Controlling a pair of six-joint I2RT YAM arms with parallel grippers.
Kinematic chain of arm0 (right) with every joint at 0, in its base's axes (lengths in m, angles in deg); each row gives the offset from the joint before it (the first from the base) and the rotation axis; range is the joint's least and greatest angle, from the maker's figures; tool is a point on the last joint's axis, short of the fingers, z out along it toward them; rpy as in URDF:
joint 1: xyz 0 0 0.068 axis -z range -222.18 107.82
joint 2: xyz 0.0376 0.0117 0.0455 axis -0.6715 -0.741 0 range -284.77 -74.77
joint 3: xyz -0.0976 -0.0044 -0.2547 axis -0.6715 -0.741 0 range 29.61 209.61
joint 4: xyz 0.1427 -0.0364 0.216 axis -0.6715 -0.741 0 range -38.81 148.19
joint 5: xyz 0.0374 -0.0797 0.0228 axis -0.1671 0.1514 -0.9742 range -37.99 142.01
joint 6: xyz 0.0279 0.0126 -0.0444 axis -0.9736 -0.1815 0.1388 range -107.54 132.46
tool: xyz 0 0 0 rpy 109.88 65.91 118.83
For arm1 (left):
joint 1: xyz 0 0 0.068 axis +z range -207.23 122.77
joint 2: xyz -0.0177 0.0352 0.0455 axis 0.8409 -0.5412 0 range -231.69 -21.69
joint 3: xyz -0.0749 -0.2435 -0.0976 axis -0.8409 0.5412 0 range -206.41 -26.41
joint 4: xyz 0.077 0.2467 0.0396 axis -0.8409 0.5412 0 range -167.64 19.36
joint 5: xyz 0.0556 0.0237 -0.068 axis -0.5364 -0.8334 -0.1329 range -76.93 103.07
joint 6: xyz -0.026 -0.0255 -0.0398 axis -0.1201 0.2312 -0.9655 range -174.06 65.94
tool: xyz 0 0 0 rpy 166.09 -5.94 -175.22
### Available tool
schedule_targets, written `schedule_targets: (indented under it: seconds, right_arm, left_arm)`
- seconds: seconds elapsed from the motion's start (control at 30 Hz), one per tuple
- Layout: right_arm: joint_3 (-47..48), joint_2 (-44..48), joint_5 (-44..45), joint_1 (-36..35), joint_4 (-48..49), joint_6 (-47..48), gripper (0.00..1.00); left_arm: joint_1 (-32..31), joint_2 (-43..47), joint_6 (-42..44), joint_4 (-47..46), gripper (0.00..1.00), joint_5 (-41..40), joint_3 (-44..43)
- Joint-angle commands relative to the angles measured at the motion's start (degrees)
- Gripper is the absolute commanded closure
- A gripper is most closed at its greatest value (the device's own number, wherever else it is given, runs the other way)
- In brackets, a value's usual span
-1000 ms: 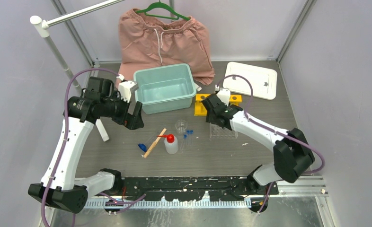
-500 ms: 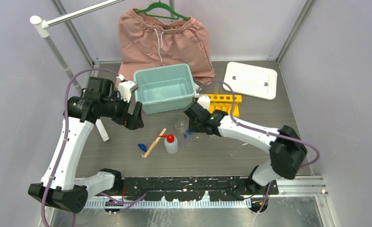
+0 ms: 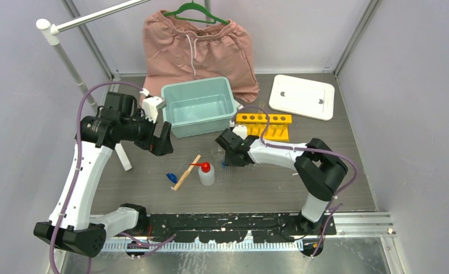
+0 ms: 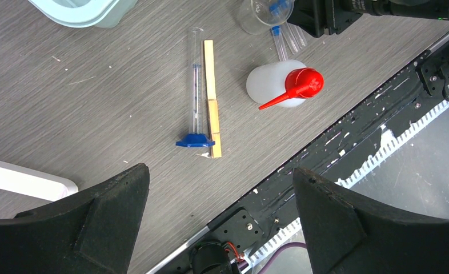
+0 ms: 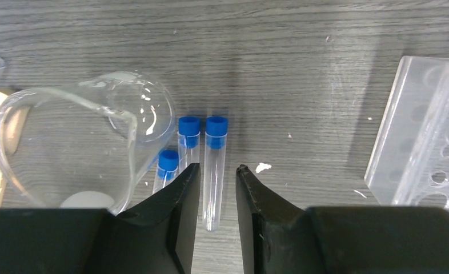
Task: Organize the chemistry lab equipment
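- Tube (image 5: 213, 171) now lies on the table between the right gripper's (image 5: 217, 169) jaws, which have swung over from the clear rack (image 5: 428, 148) and narrowed, not yet pinching it.
- Two other tubes (image 5: 188, 142) and the beaker (image 5: 79, 148) lie just left.
- Likely next: grip, lift, rack it.
- Left gripper (image 4: 220, 174) hangs wide open, empty.

Three clear blue-capped tubes (image 5: 215, 171) beside one clear beaker (image 5: 96, 131); nearby one white red-nozzled squeeze bottle (image 4: 271, 85), one wooden stick (image 4: 212, 97), one yellow rack (image 3: 263, 123), one clear rack (image 5: 433, 154).
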Motion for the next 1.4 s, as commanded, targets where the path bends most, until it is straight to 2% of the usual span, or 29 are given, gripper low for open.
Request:
schedule_targets:
  seconds: [0.0, 0.23, 0.47, 0.7, 0.93, 1.1, 1.2, 1.37]
  right_arm:
    - [1.3, -0.9, 1.2, 0.4, 2.6, -1.5, 0.66]
    - [0.4, -2.9, 1.5, 0.9, 2.6, -2.5, 0.67]
    - [-0.8, -1.8, -0.7, 4.6, 2.0, -2.6, 0.71]
    - [2.1, 3.7, -0.1, 5.5, -2.9, -0.9, 0.94]
    - [6.9, 15.2, 0.4, 5.6, -8.2, -0.3, 0.99]
    - [13.6, 17.7, -3.4, 4.8, -9.6, -2.6, 0.99]
    - [20.2, 15.4, -5.0, 2.0, -9.9, -3.8, 0.99]
    - [31.5, 9.3, -5.9, -3.0, -8.4, -5.2, 0.99]
  left_arm:
    - [0.0, 0.3, 1.0, 0.0, 0.04, 0.1, -2.6]
    - [0.0, 0.1, 1.0, 0.1, 0.04, 0.4, -2.9]
    - [0.0, 0.0, 1.8, 0.6, 0.04, 0.8, -3.3]
    - [0.0, 0.0, 2.3, 0.5, 0.03, 2.2, -3.8]
    - [0.0, 0.9, 3.7, 0.5, 0.01, 4.0, -3.5]
    - [0.0, 0.3, 1.3, 0.6, 0.0, 5.5, -4.2]
    - [0.0, -0.3, -1.0, 1.2, 0.0, 8.9, -6.3]
    - [0.0, 1.4, -2.7, -1.1, 0.01, 12.7, -4.4]
